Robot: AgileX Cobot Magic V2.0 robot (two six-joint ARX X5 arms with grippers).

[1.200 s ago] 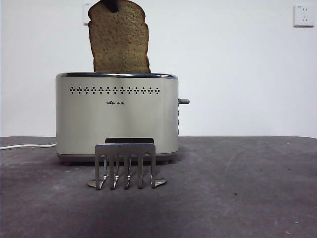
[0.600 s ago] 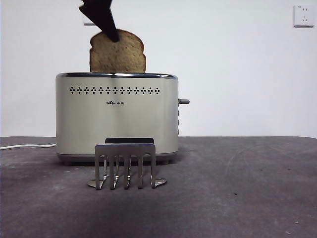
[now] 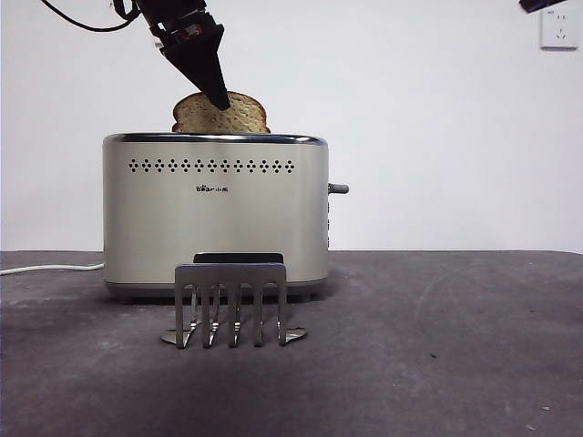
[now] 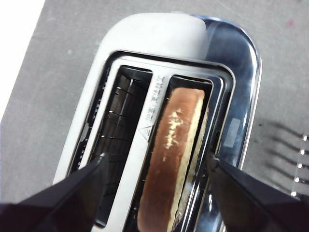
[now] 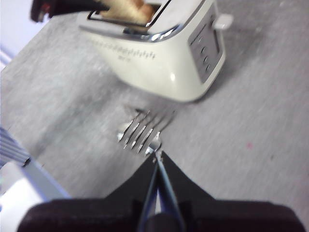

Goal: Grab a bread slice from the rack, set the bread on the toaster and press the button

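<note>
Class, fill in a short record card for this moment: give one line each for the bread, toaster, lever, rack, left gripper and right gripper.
bread: standing in one toaster slot, domed top showing above the rim
toaster: upright on the table, second slot empty
lever: up, untouched
rack: in front of the toaster, no bread on it
left gripper: open, jaws either side of the bread, above the slots
right gripper: shut, waiting apart from the toaster

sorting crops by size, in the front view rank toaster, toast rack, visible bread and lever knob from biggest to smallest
1. The toaster, by far the largest.
2. The toast rack, though it stands nearer the camera, which inflates it.
3. The slice of bread; only its domed top shows above the slot.
4. The lever knob, smallest.
</note>
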